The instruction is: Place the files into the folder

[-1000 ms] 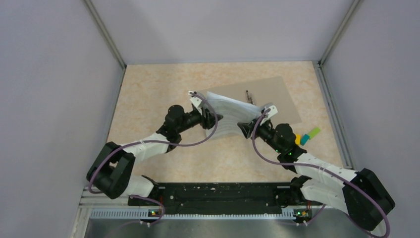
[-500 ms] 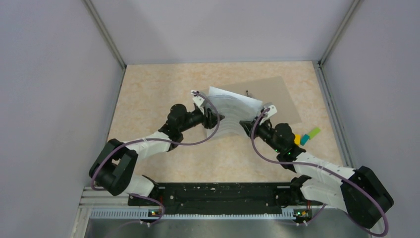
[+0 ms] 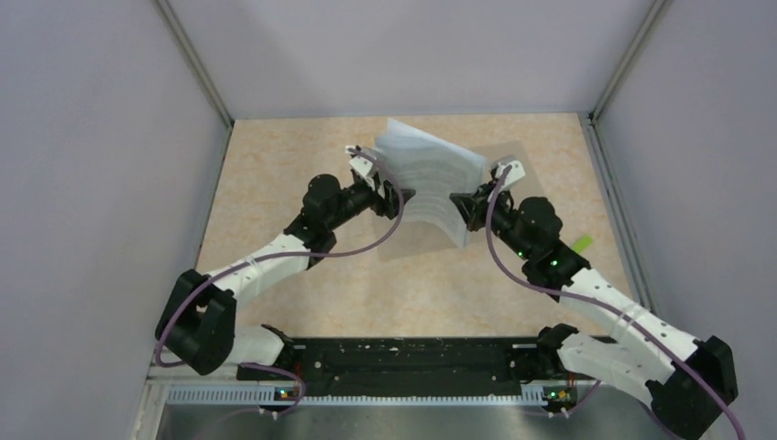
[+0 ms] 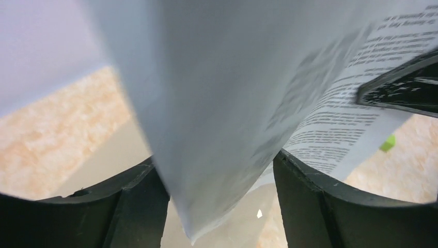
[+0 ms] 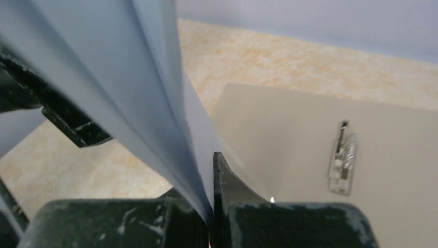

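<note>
White printed paper sheets (image 3: 431, 176) curved above the flat brown cardboard folder (image 5: 310, 134); the right gripper (image 5: 212, 206) pinched them, the left gripper (image 4: 222, 206) stood spread.

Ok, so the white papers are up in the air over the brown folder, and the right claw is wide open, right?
Not quite. The right claw is shut, pinching the white papers at their edge, as the right wrist view shows. The papers are indeed up in the air over the brown folder.

Overhead view; wrist close-ups of files (image 3: 431, 183)
</note>
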Robot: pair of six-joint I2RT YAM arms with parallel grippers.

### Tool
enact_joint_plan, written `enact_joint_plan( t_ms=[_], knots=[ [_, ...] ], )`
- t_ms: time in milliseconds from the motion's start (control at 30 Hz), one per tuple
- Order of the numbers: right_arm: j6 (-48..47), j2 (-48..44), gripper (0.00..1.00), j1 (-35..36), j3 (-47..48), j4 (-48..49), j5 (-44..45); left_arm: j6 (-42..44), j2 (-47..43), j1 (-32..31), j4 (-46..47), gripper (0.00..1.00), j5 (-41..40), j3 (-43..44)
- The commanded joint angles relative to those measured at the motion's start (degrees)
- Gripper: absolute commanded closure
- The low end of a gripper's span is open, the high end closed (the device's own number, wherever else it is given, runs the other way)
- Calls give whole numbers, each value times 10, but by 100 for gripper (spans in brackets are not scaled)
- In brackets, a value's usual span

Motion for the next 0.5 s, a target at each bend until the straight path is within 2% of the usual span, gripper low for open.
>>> enact_joint_plan(
  t_ms=[0, 100, 133, 267, 367, 467],
  knots=[
    [-16, -24, 100, -6, 121, -162, 113, 25, -1, 9, -77, 26, -29, 104],
    [3, -17, 100, -6, 184, -253, 234, -18, 45, 8, -129, 27, -62, 176],
    [10, -12, 100, -7, 203, -276, 270, -59, 63, 5, -147, 28, -83, 207],
    [25, 29, 100, -6, 296, -377, 388, -129, 145, -41, -161, 28, -257, 259],
    [17, 69, 100, -6, 354, -438, 453, -174, 226, -79, -222, 28, -344, 349],
    [23, 73, 100, -6, 371, -460, 463, -195, 316, -109, -278, 28, -416, 447]
  ],
)
